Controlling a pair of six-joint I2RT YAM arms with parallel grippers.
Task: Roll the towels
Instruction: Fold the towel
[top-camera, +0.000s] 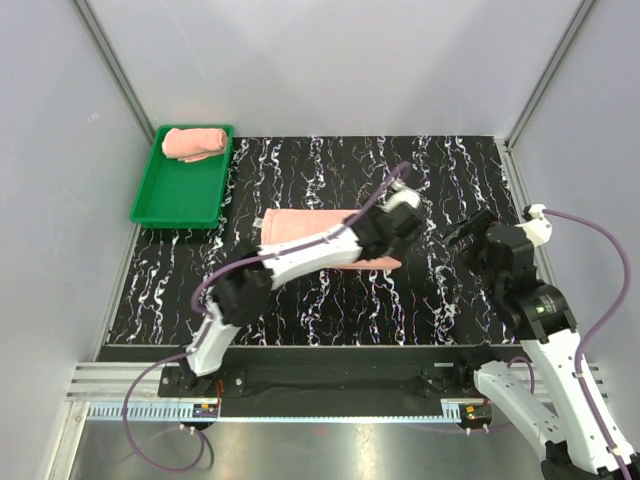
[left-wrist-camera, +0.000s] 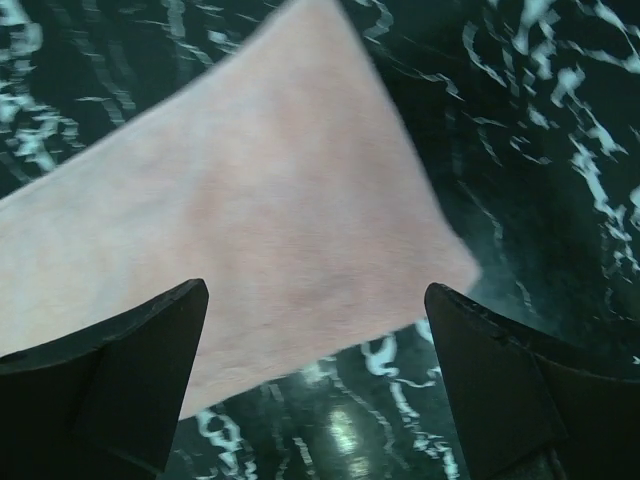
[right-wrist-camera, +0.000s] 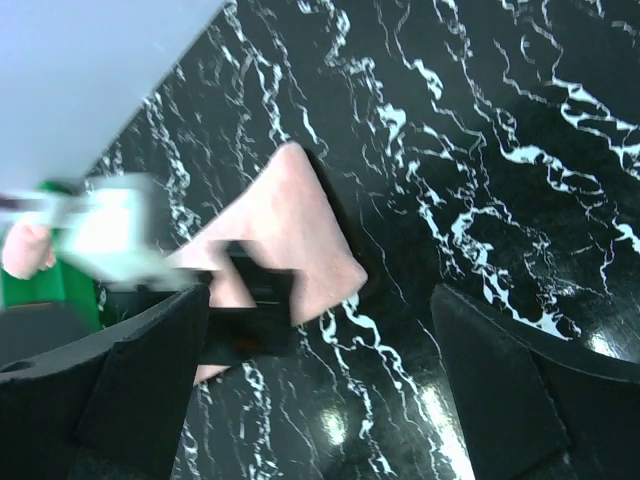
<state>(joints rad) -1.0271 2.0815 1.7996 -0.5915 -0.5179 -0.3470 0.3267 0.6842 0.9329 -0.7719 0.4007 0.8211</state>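
tray far-left, rolled towel inside | left arm over flat towel

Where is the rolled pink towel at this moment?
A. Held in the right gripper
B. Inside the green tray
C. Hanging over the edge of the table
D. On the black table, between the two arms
B: in the top view the rolled towel lies inside the green tray at the far left, while the other towel lies flat and unrolled on the table.
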